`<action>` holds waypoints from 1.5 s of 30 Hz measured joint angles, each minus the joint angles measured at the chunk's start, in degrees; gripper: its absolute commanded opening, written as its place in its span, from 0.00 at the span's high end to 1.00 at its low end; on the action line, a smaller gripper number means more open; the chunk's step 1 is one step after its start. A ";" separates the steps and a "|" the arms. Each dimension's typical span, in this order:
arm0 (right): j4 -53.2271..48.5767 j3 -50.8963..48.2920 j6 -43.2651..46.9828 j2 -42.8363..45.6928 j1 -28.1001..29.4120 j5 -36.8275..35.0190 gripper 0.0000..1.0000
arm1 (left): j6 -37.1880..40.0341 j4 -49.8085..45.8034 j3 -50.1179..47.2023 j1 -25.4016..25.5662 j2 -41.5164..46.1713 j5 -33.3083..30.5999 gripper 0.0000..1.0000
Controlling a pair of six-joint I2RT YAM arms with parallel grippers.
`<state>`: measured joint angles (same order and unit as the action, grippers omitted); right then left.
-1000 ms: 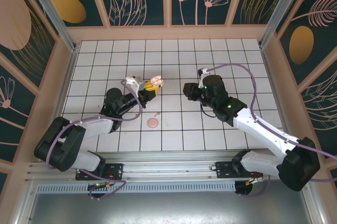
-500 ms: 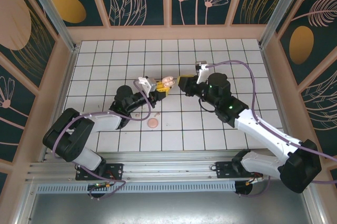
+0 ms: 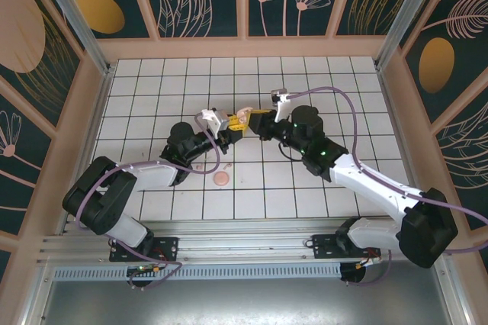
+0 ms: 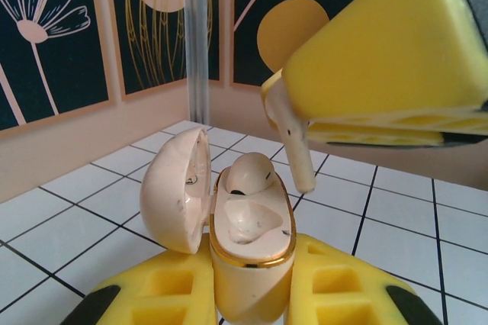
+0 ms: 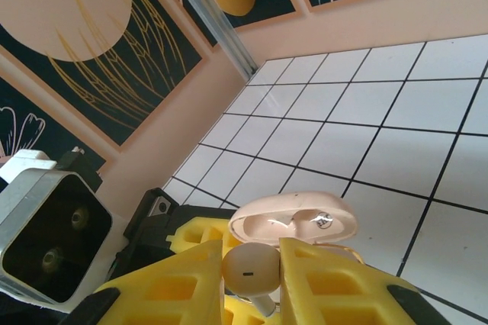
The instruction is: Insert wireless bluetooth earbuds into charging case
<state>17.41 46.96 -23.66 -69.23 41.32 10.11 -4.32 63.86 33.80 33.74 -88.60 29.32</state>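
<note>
Hidden: the lower body of the charging case [image 4: 242, 227] is covered by the yellow fingers [image 4: 160, 298] of the left gripper [image 4: 253, 268]. The head of the second earbud [image 4: 296, 149] shows between the fingers [image 4: 381, 50] of the right gripper [image 5: 252, 252], but in the right wrist view its stem is cut off at the lower edge.
Hard to make out: in the top view the case and the earbuds are too small to tell apart where the 2 grippers meet.
Writing: 1 small dark mark sits inside the lid [image 4: 177, 188], too small to read. The second earbud has 1 short dark slit on its head.
Case: pale pink, glossy, egg-shaped, with a gold rim. It is open, with the lid swung to the side.
First earbud [image 4: 248, 172]: pale pink and rounded, seated in 1 socket of the case. The other socket beside it is free.
Second earbud: smooth pale pink stem, hanging just above the case, not touching it.
Left gripper: closed tight on the charging case, holding it upright.
Right gripper: closed on the second earbud.
Fingers: yellow, with a matte surface and square hollows.
Table [image 3: 320, 73]: white tiles with dark lines. 1 round pink disc [image 3: 221, 178] lies on it, well apart from the case.
</note>
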 measured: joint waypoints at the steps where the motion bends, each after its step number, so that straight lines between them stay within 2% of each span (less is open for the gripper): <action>1: 0.50 -0.04 0.00 -0.11 0.17 -0.04 0.77 | -0.04 0.09 0.09 0.04 -0.07 0.00 0.90; 24: 7.74 -2.80 -0.44 -1.03 0.96 -3.87 0.78 | -4.11 3.02 0.17 0.57 -0.72 -1.44 0.90; 45: 11.50 -3.52 -1.97 -2.12 0.94 -4.04 0.78 | -4.04 3.58 0.17 0.90 -0.72 -1.75 0.90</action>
<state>28.91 43.44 -25.63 -71.35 42.26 6.07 -8.36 67.44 33.98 34.63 -89.32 27.57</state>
